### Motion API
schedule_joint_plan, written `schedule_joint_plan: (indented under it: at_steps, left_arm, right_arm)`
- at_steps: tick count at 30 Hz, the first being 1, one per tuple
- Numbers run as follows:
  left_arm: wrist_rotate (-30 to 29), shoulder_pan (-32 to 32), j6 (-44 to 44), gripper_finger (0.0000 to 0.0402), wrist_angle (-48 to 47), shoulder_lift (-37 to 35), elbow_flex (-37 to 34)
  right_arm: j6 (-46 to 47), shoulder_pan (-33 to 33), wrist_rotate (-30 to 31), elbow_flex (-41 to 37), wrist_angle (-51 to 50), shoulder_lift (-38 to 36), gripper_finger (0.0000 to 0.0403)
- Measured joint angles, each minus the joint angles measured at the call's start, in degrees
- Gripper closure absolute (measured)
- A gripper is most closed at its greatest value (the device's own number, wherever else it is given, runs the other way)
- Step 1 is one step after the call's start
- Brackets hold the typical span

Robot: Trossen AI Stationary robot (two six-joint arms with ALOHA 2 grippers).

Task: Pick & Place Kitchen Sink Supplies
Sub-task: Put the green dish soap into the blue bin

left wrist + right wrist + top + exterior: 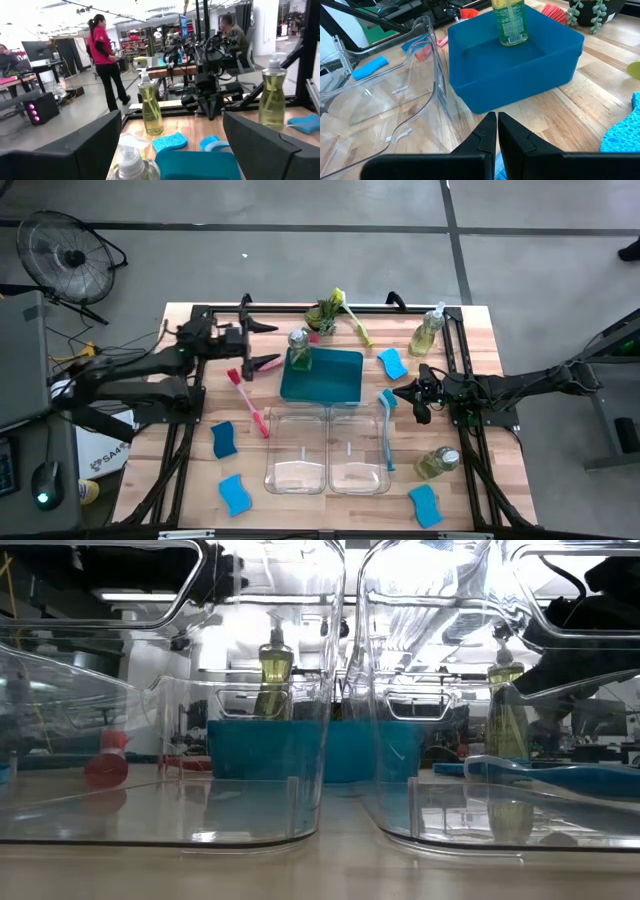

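A soap bottle stands in the teal tray's far left corner; left gripper spread just beside it; right gripper pressed together, empty. Bottle looks rigid, slippery, top-heavy; grasp the body.

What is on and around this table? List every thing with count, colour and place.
Soap bottles: three, clear with yellow-green soap; one in the tray, two on the right arm's side.
Sponges: four, blue; two on the left arm's side, two on the right arm's side.
Brushes: four; two red-pink beside the tray, blue beside the bins, yellow-green by the plant.
Plant: one, green, far edge.
Tray: one, teal, centre.
Bins: two, clear, side by side near the tray.
Table: one, wooden.
Fan: one, dark, on the floor.
Person: red top, in the room behind.
Left gripper: open, beside the tray's bottle.
Right gripper: shut, empty, beside the blue brush.
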Motion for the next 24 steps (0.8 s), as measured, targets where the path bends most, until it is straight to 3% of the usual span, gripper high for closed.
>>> schedule_joint_plan:
  at_steps: [6,13,18,24]
  left_arm:
    - [-2.02,0.00,1.65,0.0057,-14.23,-13.48,-0.81]
    - [-1.97,-0.02,-5.61,0.0057,-14.85,-26.11,-8.99]
    - [-1.13,-0.51,-8.64,0.0057,-15.93,-31.64,-12.57]
    - [-2.88,-8.05,-8.64,0.0057,-16.18,-33.52,-15.54]
  right_arm:
    - [0.00,-0.01,0.02,0.00,0.00,0.00,0.0391]
    - [0.01,-0.01,0.01,-0.01,0.00,-0.01,0.0391]
    - [0.02,-0.01,0.02,-0.01,0.02,0.00,0.0391]
    - [0.01,-0.02,0.01,-0.01,0.01,-0.01,0.0391]
